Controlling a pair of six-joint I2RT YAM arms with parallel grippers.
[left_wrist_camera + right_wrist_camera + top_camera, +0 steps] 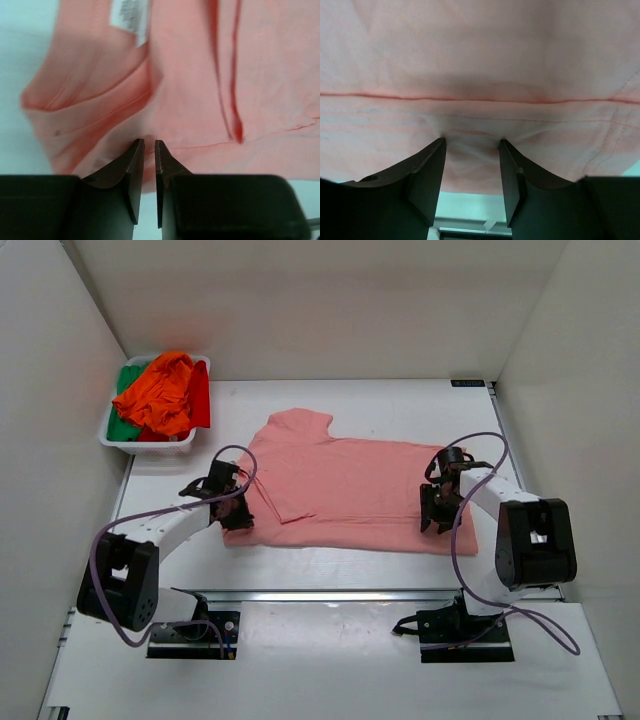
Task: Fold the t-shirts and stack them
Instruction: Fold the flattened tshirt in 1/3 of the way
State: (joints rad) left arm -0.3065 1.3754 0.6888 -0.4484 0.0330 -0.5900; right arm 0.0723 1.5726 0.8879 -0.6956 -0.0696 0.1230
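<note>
**Op 1:** Where are we?

**Op 2:** Mid-fold on the first one, I reckon. The salmon-pink cotton t-shirt [350, 485] lies spread on the white table [400, 400] under both my wrists, with one sleeve side already turned in across the body.

**Op 1:** Jaws?

**Op 2:** My left gripper [149, 142] is narrow, only a slit between its jaws, with the tips right at the near hem. I cannot tell whether any cloth is pinched. My right gripper [472, 142] stands about half-wide and is pressed onto the hem. A slack pucker sits between its jaws, unclamped.

**Op 1:** Next move?

**Op 2:** I'd say a firm pinch on both sides, then an even lift to carry that edge forward over the body. If one side lifts unevenly, the fold skews.

**Op 1:** Obstacles?

**Op 2:** Nothing close. Far ahead and left of my left gripper sits the white plastic tray [130, 445], heaped with the bright orange shirt [165, 390], red shirt [201, 395] and green shirt [122, 425]. The purple cable [240, 452] loops beside that wrist and might brush the cloth.
</note>
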